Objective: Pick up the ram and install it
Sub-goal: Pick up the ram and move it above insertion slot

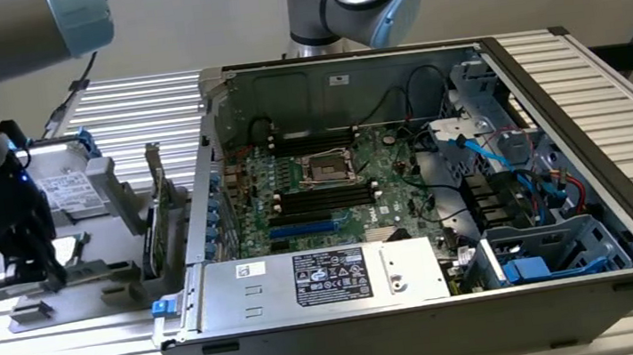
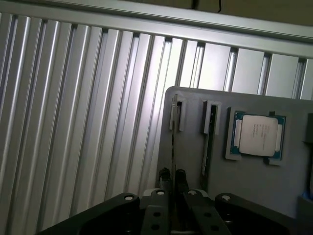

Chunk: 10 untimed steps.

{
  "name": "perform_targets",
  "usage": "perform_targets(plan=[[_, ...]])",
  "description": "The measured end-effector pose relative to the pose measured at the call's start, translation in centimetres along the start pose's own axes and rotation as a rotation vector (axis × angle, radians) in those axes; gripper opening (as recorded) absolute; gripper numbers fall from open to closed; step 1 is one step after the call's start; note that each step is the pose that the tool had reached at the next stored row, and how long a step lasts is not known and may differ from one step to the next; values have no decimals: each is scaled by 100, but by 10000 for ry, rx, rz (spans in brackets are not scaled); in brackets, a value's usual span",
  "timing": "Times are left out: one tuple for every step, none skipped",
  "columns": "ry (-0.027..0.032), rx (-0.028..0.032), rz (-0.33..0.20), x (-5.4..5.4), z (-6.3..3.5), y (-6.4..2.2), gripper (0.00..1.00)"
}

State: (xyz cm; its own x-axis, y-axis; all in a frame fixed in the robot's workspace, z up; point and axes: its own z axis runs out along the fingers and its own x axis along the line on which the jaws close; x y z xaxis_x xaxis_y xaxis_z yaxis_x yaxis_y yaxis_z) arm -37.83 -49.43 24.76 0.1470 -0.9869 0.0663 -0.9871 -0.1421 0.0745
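My pincer (image 2: 172, 177) is closed down narrow on the ram (image 2: 173, 132). In the wrist view one finger (image 2: 165, 178) sits on each face of the thin stick, w/ no gap I can make out. The ram is on edge above the grey holder (image 2: 195, 105), lifted out of its slot; its far end is clear of the slot's end notch.

In the next slot over there's a 2nd stick (image 2: 210, 142), also on edge and parallel to mine, close by but not touching. Beyond that lies the CPU (image 2: 257, 135), flat in its own recess w/ the metal lid up. So the 2nd stick is between my ram and the CPU.

The holder lies on the slatted alu table (image 2: 73, 122). In the exterior view it's at the exterior view's left, just beside the open PC case (image 1: 431, 339), and my arm comes straight down over its near-left part. An expansion card (image 1: 158, 204) stands upright on the holder, on the side next to the case.

The case lies on its side w/ the panel off. The mobo (image 1: 348, 187) faces up inside, black mem slots (image 1: 325, 196) run across its middle, and the PSU (image 1: 317, 280) sits along the near wall. My ram is well apart from those slots, outside the case.
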Motion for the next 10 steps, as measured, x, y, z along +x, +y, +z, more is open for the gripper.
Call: perform_targets(plan=[[-6,-3,81,1,-18,1,15],[-12,-6,162,2,-36,3,15],[-18,-8,240,3,-54,4,15],[-22,-12,307,5,-72,5,15],[-26,-13,370,6,-92,7,15],[-30,-13,420,7,-110,8,15],[-32,-13,463,8,-129,10,15],[-35,-11,505,9,-148,11,15],[-38,-10,543,10,-166,12,15],[-40,-9,584,11,-188,14,15]])
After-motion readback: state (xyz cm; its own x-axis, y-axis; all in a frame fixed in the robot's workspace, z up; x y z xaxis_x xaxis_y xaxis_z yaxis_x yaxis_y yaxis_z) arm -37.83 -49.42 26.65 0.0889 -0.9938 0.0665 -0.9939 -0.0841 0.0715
